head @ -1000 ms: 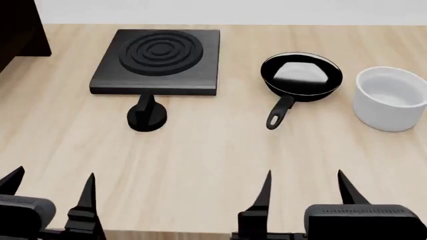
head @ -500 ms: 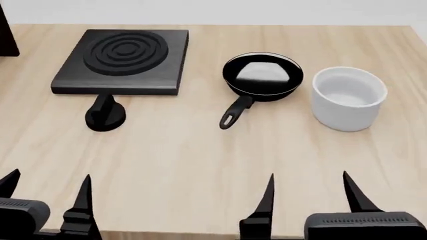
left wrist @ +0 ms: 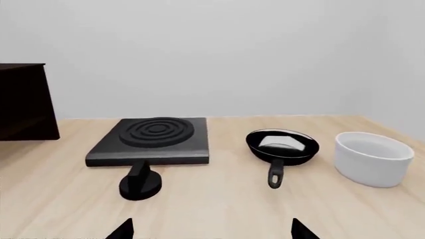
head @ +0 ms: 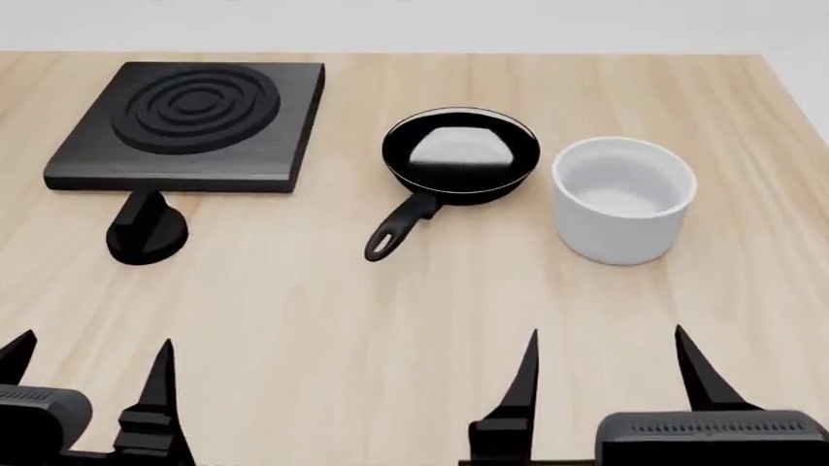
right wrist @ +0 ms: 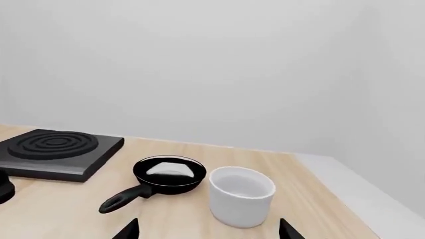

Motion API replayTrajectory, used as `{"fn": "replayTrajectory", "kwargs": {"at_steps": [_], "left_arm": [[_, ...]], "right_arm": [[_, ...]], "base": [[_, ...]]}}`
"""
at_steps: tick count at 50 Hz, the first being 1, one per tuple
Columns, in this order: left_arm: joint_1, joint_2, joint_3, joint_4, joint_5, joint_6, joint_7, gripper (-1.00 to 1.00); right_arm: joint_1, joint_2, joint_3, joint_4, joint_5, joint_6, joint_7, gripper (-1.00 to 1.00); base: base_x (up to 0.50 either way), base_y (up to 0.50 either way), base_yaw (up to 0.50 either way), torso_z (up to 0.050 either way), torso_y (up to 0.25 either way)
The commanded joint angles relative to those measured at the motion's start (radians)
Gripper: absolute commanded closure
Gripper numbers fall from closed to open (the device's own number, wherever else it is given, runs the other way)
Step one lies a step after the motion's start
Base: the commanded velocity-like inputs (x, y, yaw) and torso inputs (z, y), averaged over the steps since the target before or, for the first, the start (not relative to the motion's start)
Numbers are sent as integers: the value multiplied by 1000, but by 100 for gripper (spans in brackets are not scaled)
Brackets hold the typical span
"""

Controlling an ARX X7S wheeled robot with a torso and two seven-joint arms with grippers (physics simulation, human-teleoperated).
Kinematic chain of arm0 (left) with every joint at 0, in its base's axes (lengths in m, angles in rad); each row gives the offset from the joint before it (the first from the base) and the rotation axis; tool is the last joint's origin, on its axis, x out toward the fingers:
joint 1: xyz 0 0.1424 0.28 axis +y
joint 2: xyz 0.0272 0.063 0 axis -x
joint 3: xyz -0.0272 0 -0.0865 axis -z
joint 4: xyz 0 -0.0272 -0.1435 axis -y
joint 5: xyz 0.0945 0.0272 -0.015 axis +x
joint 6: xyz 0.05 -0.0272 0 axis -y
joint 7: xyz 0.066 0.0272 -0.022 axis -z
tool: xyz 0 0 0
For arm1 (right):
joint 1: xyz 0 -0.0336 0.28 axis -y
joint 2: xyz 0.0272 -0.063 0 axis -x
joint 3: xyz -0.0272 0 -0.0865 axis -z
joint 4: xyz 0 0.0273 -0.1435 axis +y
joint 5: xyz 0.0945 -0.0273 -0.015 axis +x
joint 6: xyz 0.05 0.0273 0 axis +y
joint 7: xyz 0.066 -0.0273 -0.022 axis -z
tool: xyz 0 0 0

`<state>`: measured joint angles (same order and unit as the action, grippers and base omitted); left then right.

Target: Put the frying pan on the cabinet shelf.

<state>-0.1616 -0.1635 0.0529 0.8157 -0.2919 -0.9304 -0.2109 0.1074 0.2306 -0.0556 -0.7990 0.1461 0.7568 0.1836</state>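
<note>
The frying pan (head: 460, 153) is a small glossy black pan with a silvery rim; it rests on the wooden table (head: 388, 320), its short handle (head: 395, 229) pointing toward me and left. It shows in the left wrist view (left wrist: 282, 146) and the right wrist view (right wrist: 169, 174). My left gripper (head: 88, 367) is open and empty at the near left edge. My right gripper (head: 607, 361) is open and empty at the near right, well short of the pan. The cabinet (left wrist: 23, 102) shows as a dark block at the far left, in the left wrist view only.
A white cylindrical pot (head: 623, 199) stands just right of the pan. A square black plate with concentric rings (head: 188, 123) lies at the far left, with a black knob (head: 146, 231) in front of it. The table's right edge (head: 793, 107) is close to the pot.
The view has shifted right: the plate, knob, pan and pot have all slid left in the head view, and the cabinet has left it. Both grippers stay open at the near edge.
</note>
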Motion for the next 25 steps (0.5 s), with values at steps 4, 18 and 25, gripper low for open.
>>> {"fn": "replayTrajectory", "kwargs": {"at_steps": [4,18,25], "left_arm": [[5,12,-23,-24,4,26,16,-100],[4,5,-24,-20,-9,21,3,-100],[1,2,-22,-11,-16,13,-5,-100]], "right_arm": [[7,-9,5,-31,-17,42,-2,-100],[5,-4,2,-29,-14,42,9,-100],[3,-5,8,-30,-6,38,12,-100]], "base": [[469,0,0,0,0],[500,0,0,0,0],[500,0,0,0,0]]}}
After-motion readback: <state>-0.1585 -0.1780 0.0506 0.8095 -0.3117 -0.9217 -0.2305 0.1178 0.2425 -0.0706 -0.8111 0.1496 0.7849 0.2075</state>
